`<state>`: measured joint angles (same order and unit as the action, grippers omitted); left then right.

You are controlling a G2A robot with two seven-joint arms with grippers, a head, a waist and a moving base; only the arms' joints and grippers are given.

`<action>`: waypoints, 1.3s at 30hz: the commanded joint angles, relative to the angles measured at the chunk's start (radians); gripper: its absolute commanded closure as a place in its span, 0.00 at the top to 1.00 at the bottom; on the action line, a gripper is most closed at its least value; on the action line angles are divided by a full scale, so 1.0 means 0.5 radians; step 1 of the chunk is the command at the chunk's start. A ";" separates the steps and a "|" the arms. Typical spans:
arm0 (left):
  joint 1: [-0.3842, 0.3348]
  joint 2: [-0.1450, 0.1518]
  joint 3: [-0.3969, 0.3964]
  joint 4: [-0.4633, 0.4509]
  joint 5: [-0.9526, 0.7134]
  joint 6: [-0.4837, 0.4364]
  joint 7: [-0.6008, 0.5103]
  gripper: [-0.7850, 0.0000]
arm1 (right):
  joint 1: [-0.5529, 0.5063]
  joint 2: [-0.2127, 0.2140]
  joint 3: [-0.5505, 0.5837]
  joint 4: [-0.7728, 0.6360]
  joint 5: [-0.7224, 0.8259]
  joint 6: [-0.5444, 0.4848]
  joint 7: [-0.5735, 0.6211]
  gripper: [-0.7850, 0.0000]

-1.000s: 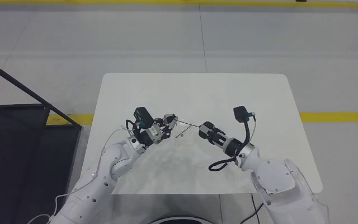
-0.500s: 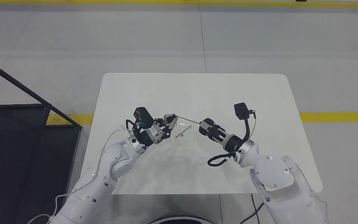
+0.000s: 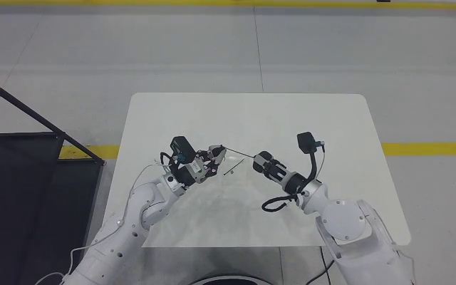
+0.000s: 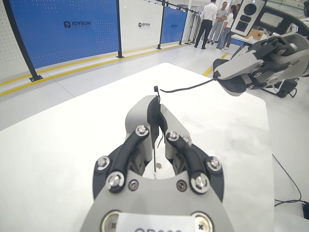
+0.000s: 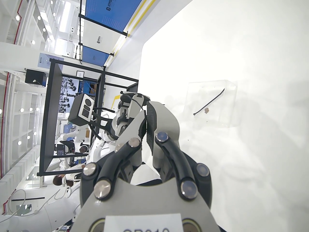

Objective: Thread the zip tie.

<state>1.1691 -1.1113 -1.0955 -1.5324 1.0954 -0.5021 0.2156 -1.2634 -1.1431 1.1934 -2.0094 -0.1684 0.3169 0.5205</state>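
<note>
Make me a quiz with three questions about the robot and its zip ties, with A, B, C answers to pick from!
1. Where does the loose zip tie lie?
A. In the clear tray
B. On the floor
C. On top of an arm

2. What colour is the table?
A. Blue
B. White
C. Green

3. What is the left claw doing?
A. Hanging wide open
B. Holding a cup
C. Shut on a zip tie

Answers:
1 A, the right wrist view shows the thin black tie lying inside the see-through tray.
2 B, the top view shows a plain white tabletop.
3 C, the fingers are pressed together on the black strap, with its little square head poking out above them.
</note>
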 commanded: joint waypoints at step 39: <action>0.000 0.000 0.000 0.000 0.000 0.000 0.000 0.00 | 0.027 -0.030 -0.020 -0.001 0.000 0.110 -0.011 0.00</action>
<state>1.1691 -1.1113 -1.0955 -1.5324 1.0954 -0.5021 0.2156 -1.2493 -1.1577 1.1828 -2.0102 -0.1692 0.3712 0.5155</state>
